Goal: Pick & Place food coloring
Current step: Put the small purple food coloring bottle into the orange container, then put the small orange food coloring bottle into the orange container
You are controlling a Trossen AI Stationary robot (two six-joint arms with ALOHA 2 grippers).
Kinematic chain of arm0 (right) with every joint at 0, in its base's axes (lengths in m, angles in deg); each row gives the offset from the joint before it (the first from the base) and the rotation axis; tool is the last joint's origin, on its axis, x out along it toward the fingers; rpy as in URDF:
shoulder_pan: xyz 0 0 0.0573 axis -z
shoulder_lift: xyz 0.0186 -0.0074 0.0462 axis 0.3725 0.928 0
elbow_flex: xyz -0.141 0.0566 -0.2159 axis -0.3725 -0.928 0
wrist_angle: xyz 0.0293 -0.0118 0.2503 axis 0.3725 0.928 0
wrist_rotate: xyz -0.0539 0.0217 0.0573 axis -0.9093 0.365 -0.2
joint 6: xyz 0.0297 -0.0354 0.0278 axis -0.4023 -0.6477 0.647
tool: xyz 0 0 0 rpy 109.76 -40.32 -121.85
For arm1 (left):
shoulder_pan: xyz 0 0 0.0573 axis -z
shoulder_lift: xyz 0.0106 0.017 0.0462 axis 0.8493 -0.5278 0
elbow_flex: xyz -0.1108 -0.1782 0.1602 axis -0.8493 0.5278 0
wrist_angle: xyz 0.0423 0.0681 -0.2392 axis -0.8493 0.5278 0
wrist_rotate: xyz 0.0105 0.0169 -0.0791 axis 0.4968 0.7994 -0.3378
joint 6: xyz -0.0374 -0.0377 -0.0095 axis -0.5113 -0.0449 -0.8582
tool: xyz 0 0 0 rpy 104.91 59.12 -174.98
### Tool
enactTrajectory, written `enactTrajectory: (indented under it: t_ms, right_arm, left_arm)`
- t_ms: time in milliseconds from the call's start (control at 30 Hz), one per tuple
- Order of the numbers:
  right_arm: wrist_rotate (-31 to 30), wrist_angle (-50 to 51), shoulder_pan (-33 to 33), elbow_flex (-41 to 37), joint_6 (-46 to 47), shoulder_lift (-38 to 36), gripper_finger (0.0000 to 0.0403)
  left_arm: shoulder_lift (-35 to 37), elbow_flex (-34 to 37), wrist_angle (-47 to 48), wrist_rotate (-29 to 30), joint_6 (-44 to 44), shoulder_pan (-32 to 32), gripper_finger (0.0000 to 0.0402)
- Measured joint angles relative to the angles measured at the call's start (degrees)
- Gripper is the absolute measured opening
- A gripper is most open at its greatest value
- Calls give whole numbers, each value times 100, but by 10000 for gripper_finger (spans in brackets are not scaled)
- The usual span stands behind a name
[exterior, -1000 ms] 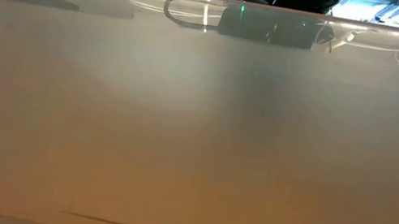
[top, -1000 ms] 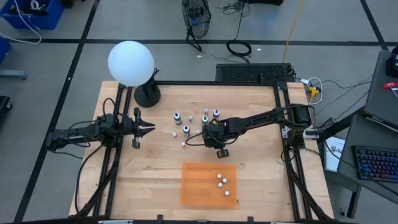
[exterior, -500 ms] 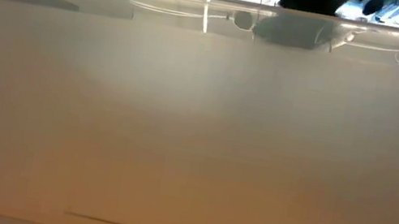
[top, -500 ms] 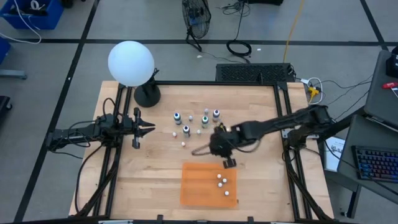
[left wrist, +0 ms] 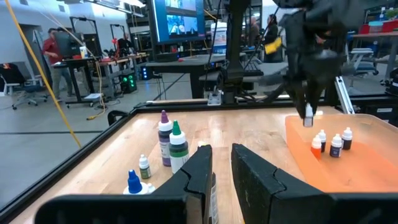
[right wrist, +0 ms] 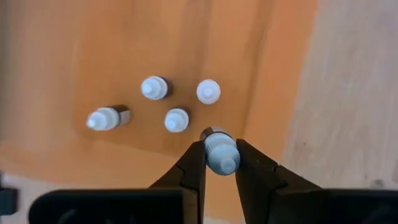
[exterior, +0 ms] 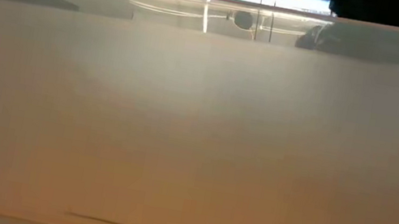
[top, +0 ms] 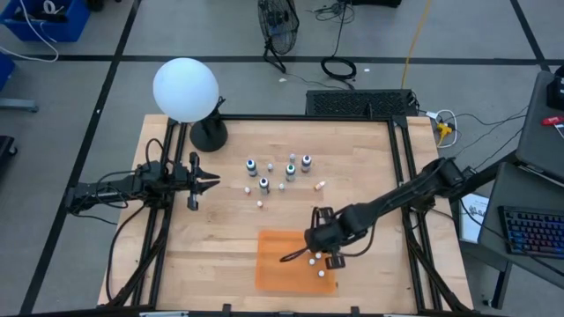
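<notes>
high view, largest first: wooden table (top: 220, 238); white globe lamp (top: 185, 89) at the far left corner; orange mat (top: 275, 255) at the near edge; left gripper (top: 214, 181), fingers nearly together, empty, waiting at the left side; right gripper (right wrist: 220, 163) over the mat, clamped on one white dropper bottle (right wrist: 221, 153); four bottles on the mat (right wrist: 176, 119); remaining food coloring (top: 278, 169) clustered mid-table.

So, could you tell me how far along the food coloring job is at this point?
Done: four small white-capped dropper bottles stand on the flat orange rectangular mat. In hand: the right gripper, jaws shut on a fifth white-capped bottle, is above the mat. Left: four dark round bottles and some small droppers on the wooden table. The left gripper waits.
</notes>
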Motion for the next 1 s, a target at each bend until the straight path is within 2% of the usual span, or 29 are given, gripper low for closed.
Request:
enactTrajectory:
  t_ms: [267, 567, 800, 1000]
  right_arm:
    - [109, -15, 24, 0, -112, 560, 50]
    - [299, -40, 31, -2, -219, 871, 51]
    - [280, -99, 31, -2, -33, 884, 142]
    - [287, 61, 31, 43, 228, 773, 164]
  left_arm:
    - [0, 0, -2, 3, -1, 0, 67]
    - [0, 0, -4, 5, -1, 0, 67]
    - [0, 0, -4, 5, 1, 0, 67]
    - [0, 0, -5, 7, 1, -2, 67]
